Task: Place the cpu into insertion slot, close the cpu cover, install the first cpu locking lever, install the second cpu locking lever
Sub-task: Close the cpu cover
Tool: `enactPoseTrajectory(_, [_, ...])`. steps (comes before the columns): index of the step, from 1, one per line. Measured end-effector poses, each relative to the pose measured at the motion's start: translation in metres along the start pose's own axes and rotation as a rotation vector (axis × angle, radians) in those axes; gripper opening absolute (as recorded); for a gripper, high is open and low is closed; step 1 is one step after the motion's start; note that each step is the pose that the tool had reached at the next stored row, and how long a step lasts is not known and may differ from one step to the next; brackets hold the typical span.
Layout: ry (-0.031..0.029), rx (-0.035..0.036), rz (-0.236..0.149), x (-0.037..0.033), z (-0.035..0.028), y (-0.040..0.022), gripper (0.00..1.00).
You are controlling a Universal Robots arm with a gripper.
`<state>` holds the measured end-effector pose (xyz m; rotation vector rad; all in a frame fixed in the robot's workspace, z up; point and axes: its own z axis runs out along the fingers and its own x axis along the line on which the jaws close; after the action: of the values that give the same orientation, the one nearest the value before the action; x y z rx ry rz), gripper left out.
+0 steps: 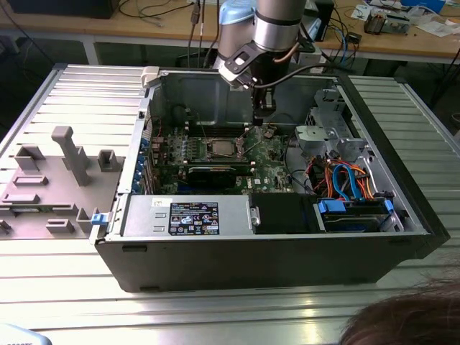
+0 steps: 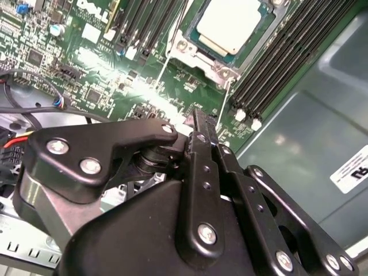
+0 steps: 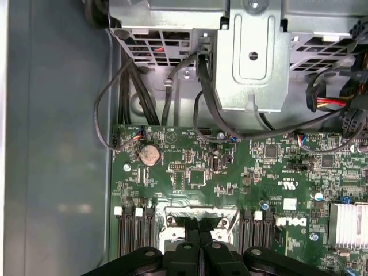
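Cpu (image 2: pixel 230 23) just ahead of my gripper (image 2: pixel 198 119)
Pressed together, seemingly empty; a locking lever (image 2: pixel 223 106) stands beside them.

You're in an electronics lab: 1 opened computer case (image 1: pixel 287 260) sits on a slotted aluminium table (image 1: pixel 215 318), with cable-strewn wooden benches (image 1: pixel 424 44) behind.
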<state>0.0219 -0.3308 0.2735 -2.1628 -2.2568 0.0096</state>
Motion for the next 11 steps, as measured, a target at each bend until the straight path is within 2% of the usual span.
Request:
enactPoseTrajectory(2, [0.0002,0.003,0.0,-0.0002,0.0,0.0038,0.11])
enactPoseTrajectory(4, [0.0004,0.0085,0.0,-0.0004,-0.0002,0.0101,0.11])
enactPoseTrajectory(11, [0.0014,0.0203,0.0,-0.001,-0.0004,0.024,0.11])
